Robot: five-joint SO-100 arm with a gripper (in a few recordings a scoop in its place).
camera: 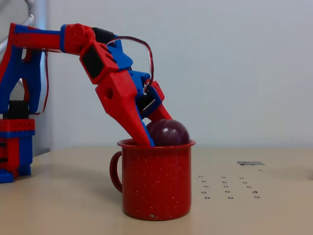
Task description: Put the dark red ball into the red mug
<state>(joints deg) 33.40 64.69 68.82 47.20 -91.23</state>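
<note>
You're holding the dark red ball clamped in the gripper right at the red mug rim, so releasing off-centre is risking it bouncing out.

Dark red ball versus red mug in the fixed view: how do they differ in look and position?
The dark red ball is glossy plain maroon; the red mug is bright red with white speckles. The ball is a small sphere at the rim between the fingers; the mug is a larger handled cylinder standing upright on the table. Both are red-toned.
</note>
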